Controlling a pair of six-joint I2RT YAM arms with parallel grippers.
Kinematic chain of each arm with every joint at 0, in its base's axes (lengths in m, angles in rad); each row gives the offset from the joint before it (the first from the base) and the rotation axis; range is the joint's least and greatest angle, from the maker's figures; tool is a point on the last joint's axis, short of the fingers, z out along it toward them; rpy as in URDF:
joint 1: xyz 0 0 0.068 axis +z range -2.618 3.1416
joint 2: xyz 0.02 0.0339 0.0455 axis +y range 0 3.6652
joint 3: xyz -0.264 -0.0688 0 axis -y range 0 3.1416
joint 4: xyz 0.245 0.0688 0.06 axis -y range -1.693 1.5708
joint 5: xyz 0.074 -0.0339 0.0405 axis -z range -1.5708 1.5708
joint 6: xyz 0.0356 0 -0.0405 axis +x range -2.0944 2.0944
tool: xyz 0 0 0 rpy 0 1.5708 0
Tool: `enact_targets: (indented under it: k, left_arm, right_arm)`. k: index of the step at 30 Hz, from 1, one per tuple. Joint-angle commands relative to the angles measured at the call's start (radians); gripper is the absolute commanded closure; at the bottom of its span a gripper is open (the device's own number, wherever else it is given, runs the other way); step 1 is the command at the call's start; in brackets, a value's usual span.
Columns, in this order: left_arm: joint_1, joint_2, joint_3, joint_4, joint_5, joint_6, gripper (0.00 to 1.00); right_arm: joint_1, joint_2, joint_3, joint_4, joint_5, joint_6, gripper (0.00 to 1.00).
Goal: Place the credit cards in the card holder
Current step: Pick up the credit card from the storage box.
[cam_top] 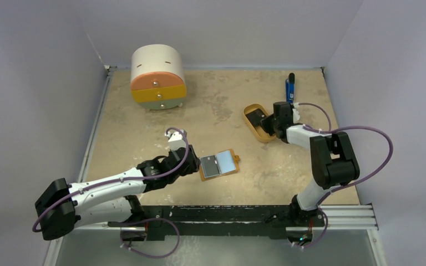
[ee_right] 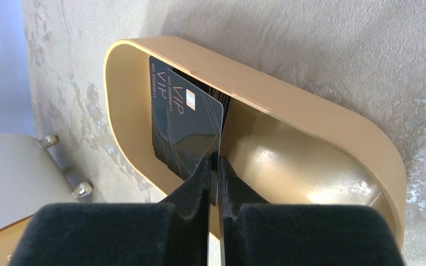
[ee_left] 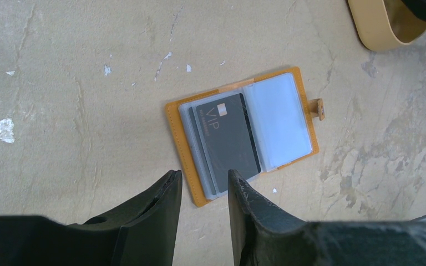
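Observation:
The card holder lies unfolded on the table, orange-tan with clear pockets. A black credit card marked VIP sits in its left pocket. My left gripper is open just at the holder's near corner, with nothing between its fingers. Inside the tan oval tray, my right gripper is shut on the edge of another black VIP credit card. That card stands tilted up against the tray's wall. Thin edges behind it may be more cards.
A round drawer cabinet with orange and yellow fronts stands at the back left. A blue-and-black stick-shaped object lies at the back right, just beyond the tray. Walls close in the table on the left, back and right.

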Motion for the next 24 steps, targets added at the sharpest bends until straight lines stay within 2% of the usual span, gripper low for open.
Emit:
enact_targets:
  k: [1, 19, 24]
  left_arm:
    - [0.000, -0.011, -0.008, 0.029, -0.001, -0.012, 0.65]
    - [0.001, -0.022, 0.014, 0.012, -0.010, -0.003, 0.65]
    - [0.001, -0.051, 0.022, -0.021, -0.032, -0.003, 0.65]
  right_arm:
    - [-0.002, -0.039, 0.019, -0.036, 0.005, -0.037, 0.96]
    - [-0.002, -0.109, 0.088, -0.061, -0.040, -0.072, 1.00]
    - [-0.003, -0.196, 0.127, -0.078, -0.011, -0.146, 1.00]
